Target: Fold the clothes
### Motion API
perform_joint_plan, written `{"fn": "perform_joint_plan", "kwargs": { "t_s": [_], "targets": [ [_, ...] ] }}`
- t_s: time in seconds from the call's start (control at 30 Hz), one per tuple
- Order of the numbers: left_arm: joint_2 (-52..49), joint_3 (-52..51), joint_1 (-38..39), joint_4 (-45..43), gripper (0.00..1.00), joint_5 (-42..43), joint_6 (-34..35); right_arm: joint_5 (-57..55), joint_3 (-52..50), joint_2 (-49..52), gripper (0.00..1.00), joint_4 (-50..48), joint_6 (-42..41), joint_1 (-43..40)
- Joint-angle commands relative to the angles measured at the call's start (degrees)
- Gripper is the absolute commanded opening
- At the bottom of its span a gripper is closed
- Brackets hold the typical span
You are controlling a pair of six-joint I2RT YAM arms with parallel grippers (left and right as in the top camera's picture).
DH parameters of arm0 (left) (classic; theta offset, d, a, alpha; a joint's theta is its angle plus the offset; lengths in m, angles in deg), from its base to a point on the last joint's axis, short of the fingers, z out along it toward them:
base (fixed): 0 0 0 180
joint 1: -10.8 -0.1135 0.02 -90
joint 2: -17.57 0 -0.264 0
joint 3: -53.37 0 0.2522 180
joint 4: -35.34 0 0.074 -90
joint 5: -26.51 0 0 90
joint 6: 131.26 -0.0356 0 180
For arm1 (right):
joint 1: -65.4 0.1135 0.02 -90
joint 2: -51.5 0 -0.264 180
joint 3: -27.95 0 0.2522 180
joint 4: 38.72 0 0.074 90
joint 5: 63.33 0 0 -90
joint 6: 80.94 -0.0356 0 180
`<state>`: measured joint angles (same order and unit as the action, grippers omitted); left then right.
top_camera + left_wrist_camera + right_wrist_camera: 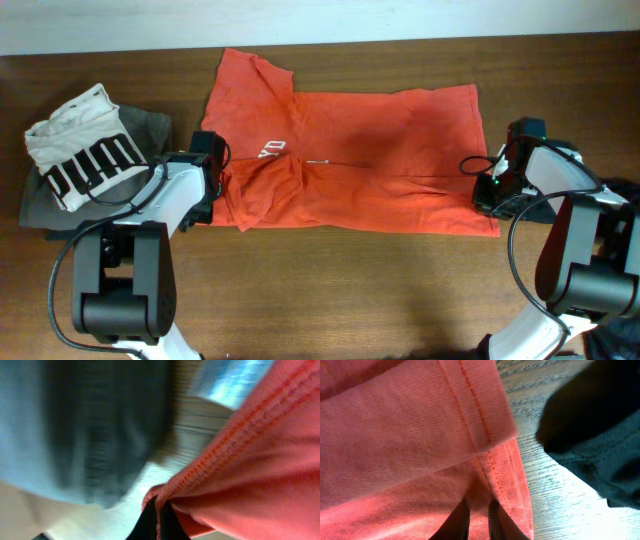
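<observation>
Dark wooden tabletop (330, 290) fills the overhead view, with a pale strip along its far edge. At the far left lies a grey garment (150, 125), and a crumpled white garment (85, 145) with black lettering sits on top of it; the print is creased and only partly readable.

Just beside them, the left tool (157, 517) is pinched closed on the orange shirt (380, 160) at its left edge, where the cloth bunches into a small puckered fold. From above, the arm's own body covers the fingertips. The left wrist view is heavily blurred: the stitched orange hem and a grey smear can be made out.

Spread flat across the middle, the shirt has one sleeve reaching toward the far edge.

At its near right corner, the right tool (479, 522) grips the hem, with a dark finger on each side of the seam and their tips in view at the bottom of the frame. A black cloth (590, 435) lies just beside it, half out of view.
</observation>
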<state>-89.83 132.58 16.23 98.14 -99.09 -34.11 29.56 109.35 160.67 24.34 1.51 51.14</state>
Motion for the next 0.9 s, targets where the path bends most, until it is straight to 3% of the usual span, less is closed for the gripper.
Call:
{"fn": "perform_joint_plan", "kwargs": {
  "t_s": [0.0, 0.07, 0.17, 0.2, 0.33, 0.4, 0.7, 0.87],
  "targets": [
    [-0.6, -0.5, -0.3, -0.2, 0.11, -13.0, 1.0, 0.3, -0.2, 0.7, 0.19, 0.1, -0.2, 0.0],
    [-0.6, -0.5, -0.5, -1.5, 0.19, -13.5, 1.0, 0.3, -0.2, 0.7, 0.18, 0.1, -0.2, 0.0],
    [-0.6, -0.5, -1.6, -4.8, 0.41, -13.3, 1.0, 0.3, -0.2, 0.7, 0.19, 0.1, -0.2, 0.0],
    [-0.6, -0.5, -2.1, -6.0, 0.42, -13.3, 1.0, 0.3, -0.2, 0.7, 0.19, 0.2, -0.2, 0.0],
    [-0.6, -0.2, -3.4, -6.4, 0.38, -10.8, 1.0, 0.3, -0.3, 0.7, 0.19, 0.3, -0.2, 0.0],
    [-0.2, 0.8, -3.4, -5.2, 0.31, -4.3, 0.9, 0.3, -0.2, 0.7, 0.19, 0.3, -0.2, 0.0],
    [8.2, 4.6, -3.3, -4.9, 0.31, 18.2, -2.1, 0.3, -0.3, 0.7, 0.19, 0.4, -0.2, 0.0],
    [10.3, 4.5, -3.3, -5.5, 0.31, 35.0, -2.1, 0.3, -0.2, 0.7, 0.19, 0.4, -0.2, 0.0]
  ]
}}
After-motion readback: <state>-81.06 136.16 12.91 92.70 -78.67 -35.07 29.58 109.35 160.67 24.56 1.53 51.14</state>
